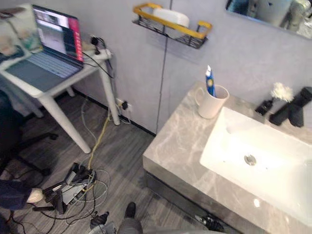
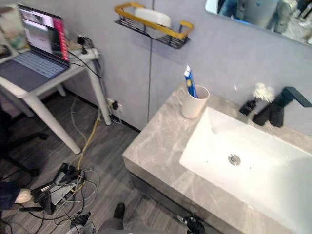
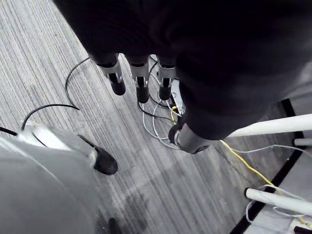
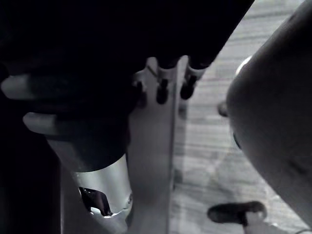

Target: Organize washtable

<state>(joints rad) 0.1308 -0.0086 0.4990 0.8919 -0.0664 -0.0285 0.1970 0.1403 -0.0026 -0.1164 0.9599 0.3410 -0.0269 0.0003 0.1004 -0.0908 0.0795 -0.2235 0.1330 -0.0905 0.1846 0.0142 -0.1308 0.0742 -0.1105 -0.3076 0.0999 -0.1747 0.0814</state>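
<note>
The grey counter (image 1: 170,146) is the biggest thing, with a white sink (image 1: 273,141) set in it. A shelf (image 1: 171,23) with a yellow rail hangs on the wall above. A black tap (image 1: 291,108) stands behind the sink. A white mug (image 1: 211,103) sits on the counter just beside the sink's back corner. A blue and white tube (image 1: 209,80) stands up in it. A small black bottle (image 1: 264,106) stands beside the tap.

The left hand (image 3: 141,84) hangs over the floor (image 3: 58,58), fingers straight and loose, holding nothing. The right hand (image 4: 162,90) hangs down too, loose and empty.

I think no tidying has begun. To start well, lift one hand slowly over the counter, come at the mug from the side, and keep clear of the tap. The mug and bottle are up on the counter, well apart from both hands down low.
</note>
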